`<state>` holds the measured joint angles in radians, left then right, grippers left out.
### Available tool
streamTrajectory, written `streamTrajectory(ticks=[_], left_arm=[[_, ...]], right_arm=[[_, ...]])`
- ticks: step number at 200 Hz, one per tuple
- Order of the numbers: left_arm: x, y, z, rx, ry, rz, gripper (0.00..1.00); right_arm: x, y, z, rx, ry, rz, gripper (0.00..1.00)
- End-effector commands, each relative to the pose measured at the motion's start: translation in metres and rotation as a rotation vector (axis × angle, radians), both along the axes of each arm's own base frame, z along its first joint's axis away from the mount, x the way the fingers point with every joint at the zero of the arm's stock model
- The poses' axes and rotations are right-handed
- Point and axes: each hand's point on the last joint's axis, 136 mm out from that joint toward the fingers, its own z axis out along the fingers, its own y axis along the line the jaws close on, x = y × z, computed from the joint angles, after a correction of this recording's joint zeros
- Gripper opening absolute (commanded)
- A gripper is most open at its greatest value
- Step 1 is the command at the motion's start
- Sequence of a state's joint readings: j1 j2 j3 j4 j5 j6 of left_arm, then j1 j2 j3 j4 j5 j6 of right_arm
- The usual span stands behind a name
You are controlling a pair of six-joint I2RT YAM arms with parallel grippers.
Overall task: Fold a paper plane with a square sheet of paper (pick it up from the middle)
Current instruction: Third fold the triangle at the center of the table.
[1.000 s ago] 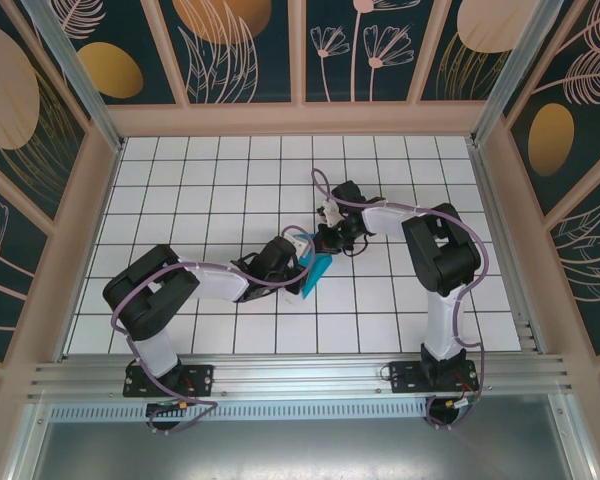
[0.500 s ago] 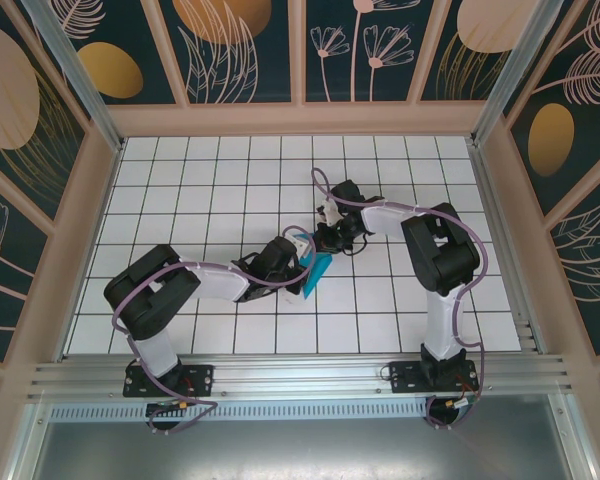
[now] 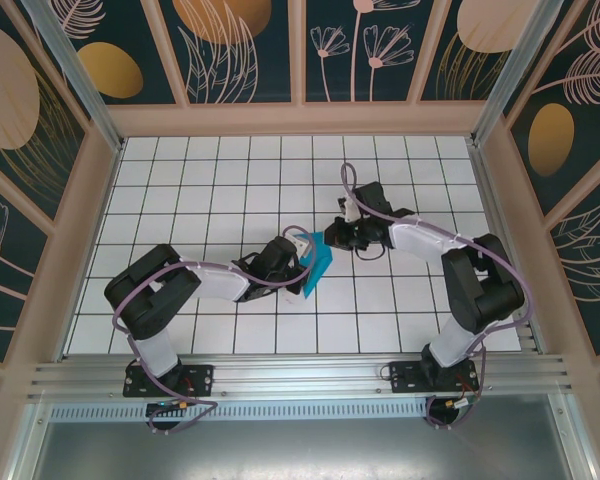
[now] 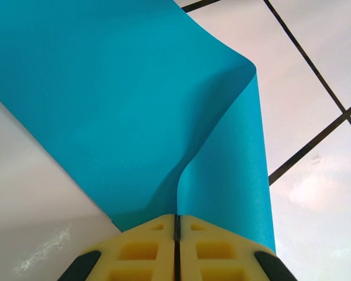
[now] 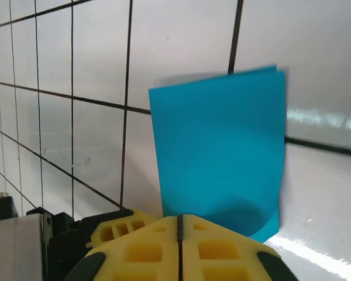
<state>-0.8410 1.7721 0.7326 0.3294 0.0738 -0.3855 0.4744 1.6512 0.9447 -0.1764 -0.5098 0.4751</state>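
Sheet of paper point(image 3: 318, 262): bright cyan and folded, located over the white tiled table point(image 3: 200, 180) near its middle, between the two pincers.

Left pincer point(image 3: 304, 266): positioned at the sheet's left, near side. From the left wrist, its yellow fingers point(image 4: 146, 249) are pressed together with the paper's edge caught in the seam. The sheet point(image 4: 123, 99) rises from them in a soft, curled bend, not creased flat.

Right pincer point(image 3: 331, 239): positioned at the sheet's far corner. From the right wrist, its yellow fingers point(image 5: 216, 246) are likewise closed, but empty, held above the sheet. The paper point(image 5: 219, 146) extends beyond them as a flat, doubled panel, with two layers visible at its far edge.
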Motion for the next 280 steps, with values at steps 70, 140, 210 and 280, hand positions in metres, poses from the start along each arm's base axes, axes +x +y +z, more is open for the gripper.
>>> streamTrajectory(ticks=[70, 140, 210, 280], left_arm=[[-0.003, 0.002, -0.013, 0.025, 0.037, -0.019, 0.11], [-0.006, 0.005, -0.018, 0.033, 0.046, -0.018, 0.11], [-0.008, 0.006, -0.021, 0.043, 0.054, -0.017, 0.10], [-0.005, 0.011, -0.017, 0.039, 0.044, 0.017, 0.02]], right_arm=[[-0.025, 0.018, -0.033, 0.101, 0.103, -0.018, 0.02], [-0.033, 0.000, -0.064, 0.014, 0.143, -0.046, 0.03], [-0.029, 0.002, -0.050, 0.049, 0.116, -0.040, 0.05], [-0.017, 0.000, -0.027, 0.099, 0.069, -0.044, 0.06]])
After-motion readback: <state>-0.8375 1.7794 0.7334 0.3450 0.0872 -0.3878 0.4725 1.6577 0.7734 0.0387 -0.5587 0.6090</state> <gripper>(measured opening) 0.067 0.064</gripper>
